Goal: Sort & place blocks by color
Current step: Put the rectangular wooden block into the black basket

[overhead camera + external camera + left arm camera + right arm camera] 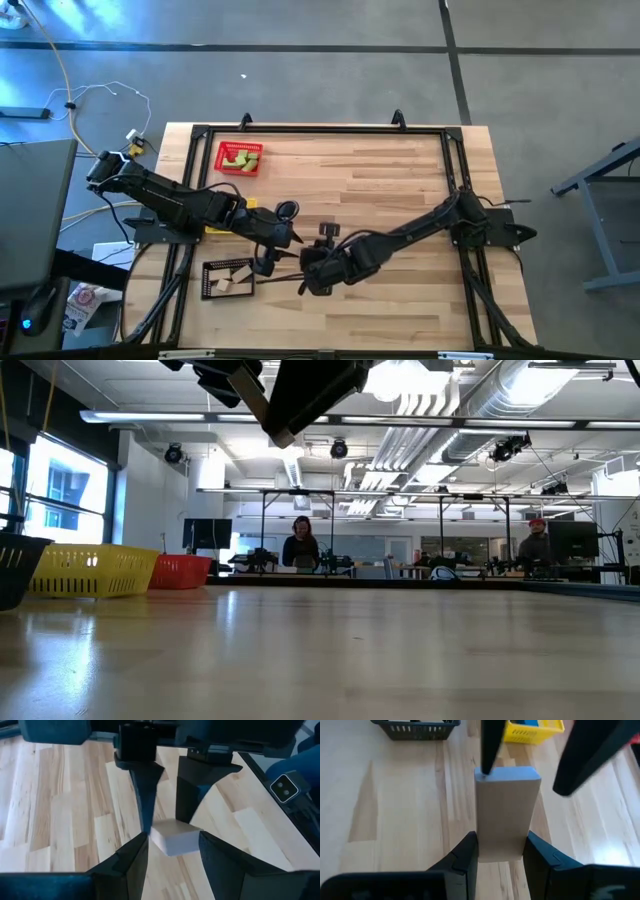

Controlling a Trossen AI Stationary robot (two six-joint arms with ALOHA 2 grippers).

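1. Leftmost, the red tray [240, 158] held green blocks [243, 156]; the black tray [228, 279] held tan blocks [232, 280].
2. The left gripper [170, 851] and right gripper [501, 852] met mid-table, above the surface, beside the black tray.
3. The right was closed on one end of a tan bar [506, 810], the left part open at the other end.
4. The yellow tray [534, 731] held blue blocks [526, 722].

No readable text, label, brand, number or sign anywhere in view.
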